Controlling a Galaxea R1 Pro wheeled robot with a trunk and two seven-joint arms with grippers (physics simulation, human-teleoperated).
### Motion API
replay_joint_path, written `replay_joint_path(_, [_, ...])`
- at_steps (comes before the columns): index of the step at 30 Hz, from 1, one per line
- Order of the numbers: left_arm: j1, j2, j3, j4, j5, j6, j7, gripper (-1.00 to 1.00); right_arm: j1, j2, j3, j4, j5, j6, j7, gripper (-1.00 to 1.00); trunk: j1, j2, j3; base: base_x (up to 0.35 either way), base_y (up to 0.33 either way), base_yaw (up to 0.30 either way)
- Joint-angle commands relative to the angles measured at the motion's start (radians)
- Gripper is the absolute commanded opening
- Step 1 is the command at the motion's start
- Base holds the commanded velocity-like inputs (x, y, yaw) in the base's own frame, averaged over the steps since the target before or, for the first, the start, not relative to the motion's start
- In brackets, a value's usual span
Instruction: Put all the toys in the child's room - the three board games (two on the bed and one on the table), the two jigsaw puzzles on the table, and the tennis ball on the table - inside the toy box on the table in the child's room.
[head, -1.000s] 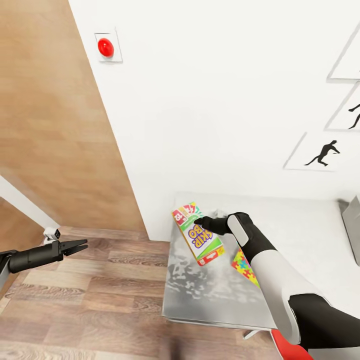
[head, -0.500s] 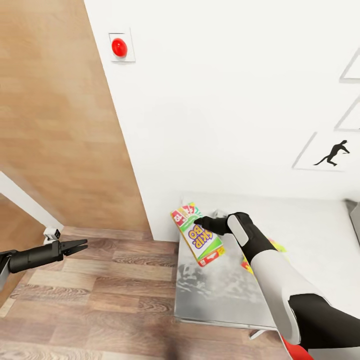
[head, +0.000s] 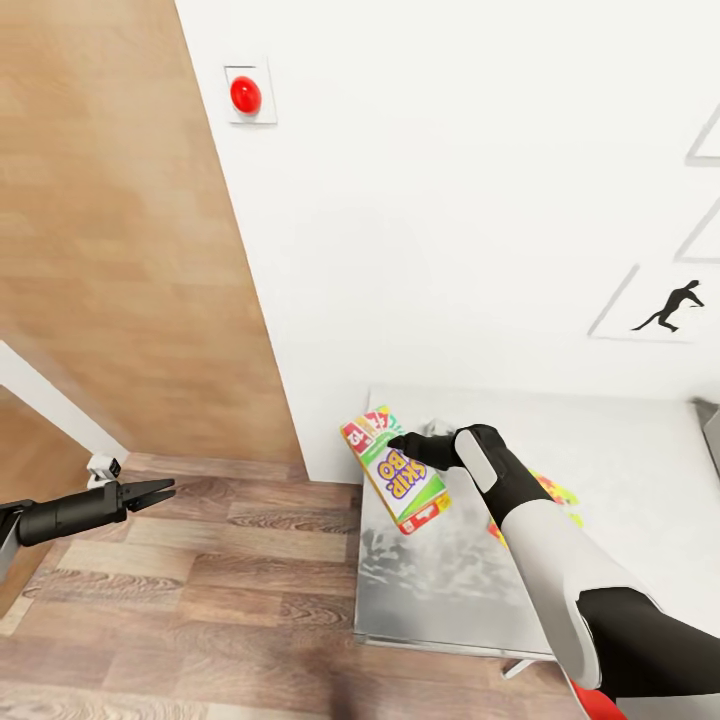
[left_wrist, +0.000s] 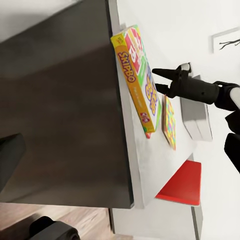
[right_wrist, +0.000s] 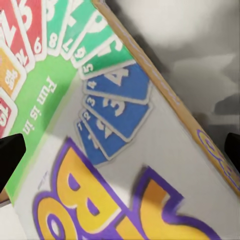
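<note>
The right gripper (head: 398, 443) is seen with its black fingers (left_wrist: 165, 75) spread apart at the cover of a board game (head: 394, 468), one tip above and one just at the printed face; a firm clamp cannot be made out. The box is flat and rectangular, printed with a green band, red, green and blue numbered cards fanned at one end, and purple-outlined yellow "SKIP-BO" lettering (an orange-yellow edge carries the same name). It is held tilted over the far-left part of the pale table (head: 440, 590), its long axis running from the wall end down toward the robot. A jigsaw puzzle (head: 553, 491) lies flat just beyond the forearm. The left gripper (head: 160, 490) hangs over the wood floor (head: 200, 600), fingers slightly parted, nothing between them
</note>
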Motion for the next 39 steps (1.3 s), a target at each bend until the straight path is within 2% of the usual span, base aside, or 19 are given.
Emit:
replay_joint_path(1, [-0.001,0.0,0.0,0.0,-0.001,0.011,-0.004,1.0,0.0,0.0,0.002,0.02,-0.004,0.003,0.002,1.0,0.001,-0.001,-0.002,0.0,0.018,0.0])
replay_joint_path(20, [-0.001,0.0,0.0,0.001,-0.001,0.009,-0.004,1.0,0.012,-0.003,0.0,0.002,-0.007,-0.002,0.022,1.0,0.001,-0.001,0.024,0.0,0.002,-0.095])
replay_joint_path(25, [-0.001,0.0,0.0,0.0,-0.001,0.009,-0.004,1.0,0.015,-0.012,0.0,-0.049,-0.007,0.0,0.051,1.0,0.001,-0.001,0.032,0.0,0.0,-0.115])
replay_joint_path(30, [-0.001,0.0,0.0,0.0,-0.001,0.009,-0.004,1.0,0.018,-0.028,0.001,-0.208,-0.011,0.021,0.077,1.0,0.001,-0.001,0.039,0.0,0.004,-0.116])
replay_joint_path(32, [-0.001,0.0,0.0,0.001,-0.002,0.009,-0.004,1.0,0.032,-0.031,0.0,-0.296,-0.017,0.055,0.087,1.0,0.001,-0.001,0.042,0.0,0.068,-0.116])
replay_joint_path(33, [-0.001,0.0,0.0,0.001,-0.002,0.009,-0.004,1.0,0.05,-0.033,0.0,-0.355,-0.026,0.083,0.097,1.0,0.001,-0.001,0.044,0.0,0.116,-0.116])
replay_joint_path(37, [-0.001,0.0,0.0,0.0,-0.002,0.009,-0.004,1.0,0.105,-0.034,0.0,-0.482,-0.058,0.128,0.138,1.0,0.001,-0.001,0.05,0.0,0.116,-0.116])
replay_joint_path(39, [-0.001,0.0,0.0,0.0,-0.002,0.009,-0.004,1.0,0.158,-0.035,0.0,-0.584,-0.086,0.147,0.183,1.0,0.001,-0.001,0.053,0.0,0.053,-0.116])
